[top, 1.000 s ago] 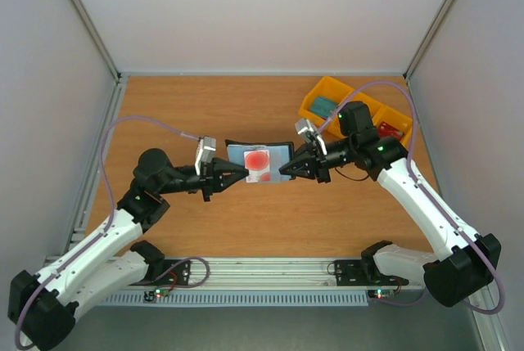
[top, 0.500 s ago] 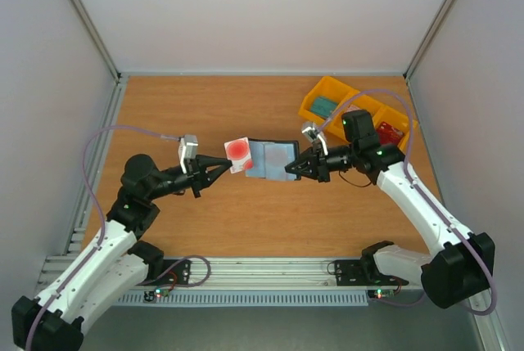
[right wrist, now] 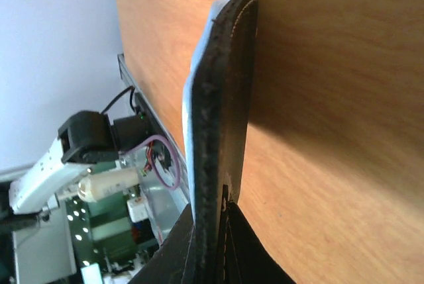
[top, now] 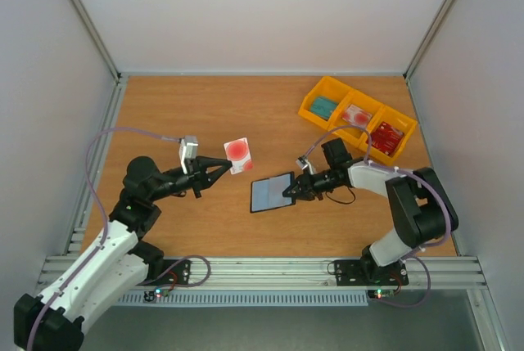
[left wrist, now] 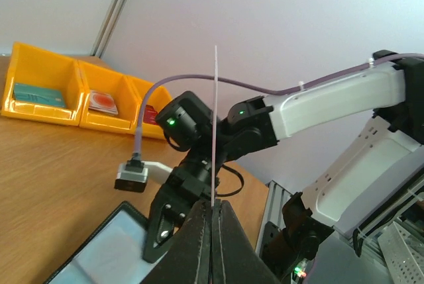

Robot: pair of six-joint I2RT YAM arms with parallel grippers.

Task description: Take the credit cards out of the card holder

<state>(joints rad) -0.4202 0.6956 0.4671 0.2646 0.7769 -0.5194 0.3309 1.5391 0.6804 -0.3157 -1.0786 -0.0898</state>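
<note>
Pinching a credit card [top: 238,151], left jaws hover apart from the card holder [top: 271,194] clamped in right jaws.

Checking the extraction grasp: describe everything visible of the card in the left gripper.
The credit card is thin, flat and pale, with a large red disc and a smaller red spot. It sits clear of the card holder, pinched at one edge by the left gripper. The left wrist view shows it edge-on, straight and upright.

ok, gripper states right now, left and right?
Left gripper: jaws shut on the credit card.
Right gripper: jaws shut on the edge of the card holder.
</note>
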